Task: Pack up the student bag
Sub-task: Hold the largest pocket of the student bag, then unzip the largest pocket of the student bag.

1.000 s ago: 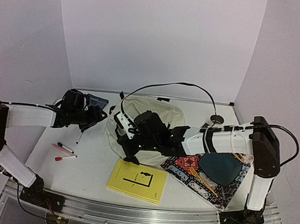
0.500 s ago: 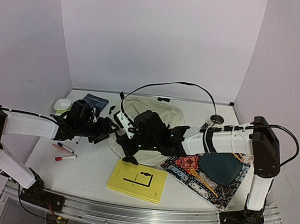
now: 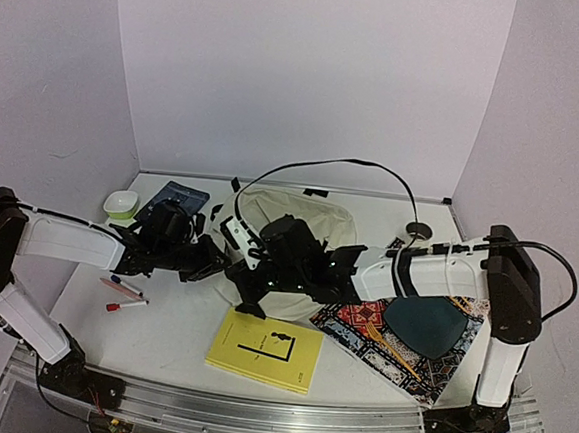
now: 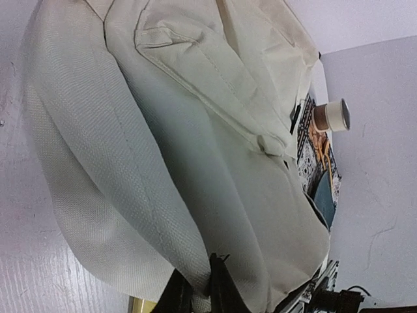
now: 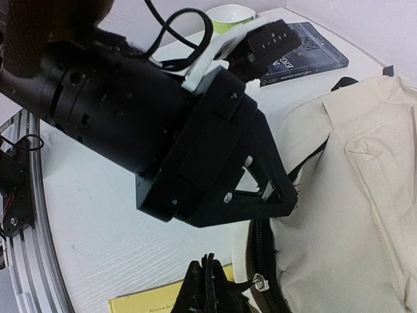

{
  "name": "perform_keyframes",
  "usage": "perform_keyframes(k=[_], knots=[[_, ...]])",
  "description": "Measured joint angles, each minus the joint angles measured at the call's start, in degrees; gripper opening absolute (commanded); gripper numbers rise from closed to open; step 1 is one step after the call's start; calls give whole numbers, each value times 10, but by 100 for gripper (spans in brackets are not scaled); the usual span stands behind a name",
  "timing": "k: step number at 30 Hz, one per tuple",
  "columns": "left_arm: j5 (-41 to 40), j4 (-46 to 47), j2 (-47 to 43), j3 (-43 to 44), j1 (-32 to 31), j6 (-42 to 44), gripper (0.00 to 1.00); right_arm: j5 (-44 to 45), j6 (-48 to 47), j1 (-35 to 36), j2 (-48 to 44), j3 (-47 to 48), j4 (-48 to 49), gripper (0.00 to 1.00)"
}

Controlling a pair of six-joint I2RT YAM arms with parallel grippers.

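The student bag is laid on the bench between the two arms. A yellow book is set just in front of it, and a patterned placemat at its right. The left claw is seen clenched on a fold of the cream fabric at the bag's left edge. The right claw is pressed fully together at the black zipper line. A metal zipper pull is seen just beside its tips; whether it is pinched cannot be told. Three markers are seen near the left arm.
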Motion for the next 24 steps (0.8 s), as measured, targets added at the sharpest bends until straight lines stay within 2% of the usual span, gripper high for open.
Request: perform_keyframes(k=[8,18,24], knots=[[-29,-35,0,31,3,52,0,27,0,1,-58,-80,3,0],[-47,-100,20,98,69,139,0,83,-6,0,-143,-148,2,0],[-54,-134,54,144,77,200,0,100,-7,0,-152,-160,2,0]])
